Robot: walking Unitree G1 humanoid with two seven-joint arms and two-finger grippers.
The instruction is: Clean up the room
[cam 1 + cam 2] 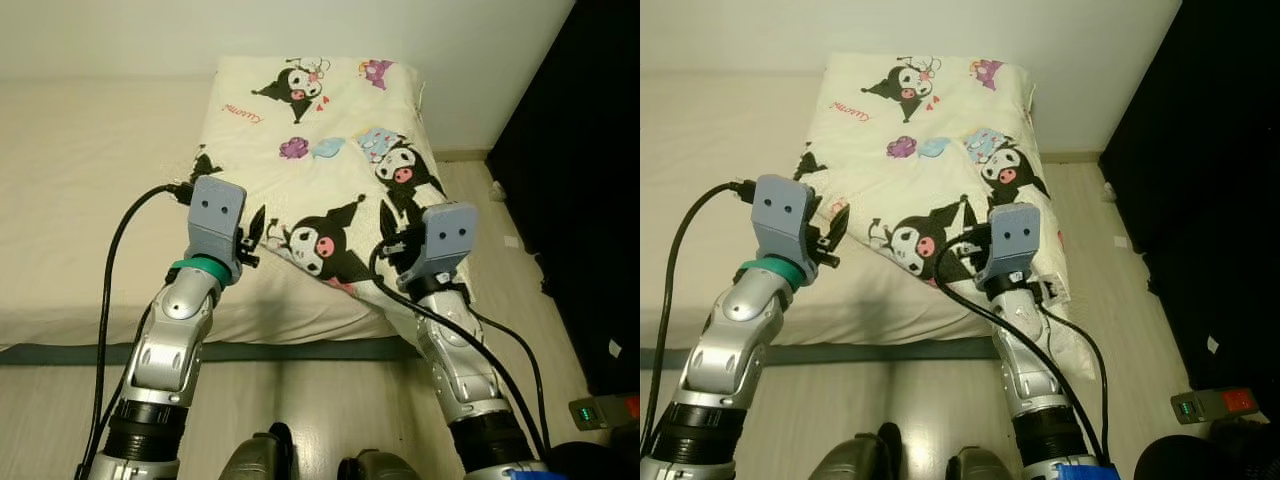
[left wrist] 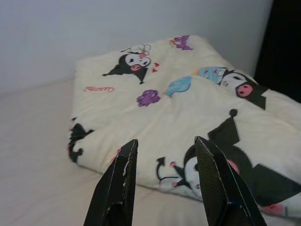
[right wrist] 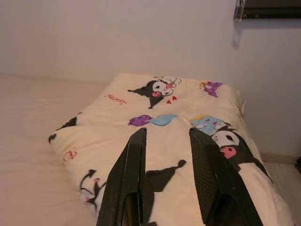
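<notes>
Bed [image 1: 80, 180] with pale sheet along white wall, largest item. Folded cartoon-print blanket [image 1: 320, 150] lies on bed's right end, one corner hanging off the near edge. Left gripper [image 2: 164, 160] just above blanket's near-left edge, fingers spread, holding nothing. Right gripper [image 3: 167, 155] over blanket's near-right part, fingers apart, empty.

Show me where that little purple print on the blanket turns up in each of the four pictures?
Left eye view: purple print on the blanket's far half, left of a blue print.
Right eye view: same spot, beside the blue print.
Left wrist view: above the open left gripper, at.
Right wrist view: just beyond the open right gripper, at.
Shared landmark: the blue print touching its side.
</notes>
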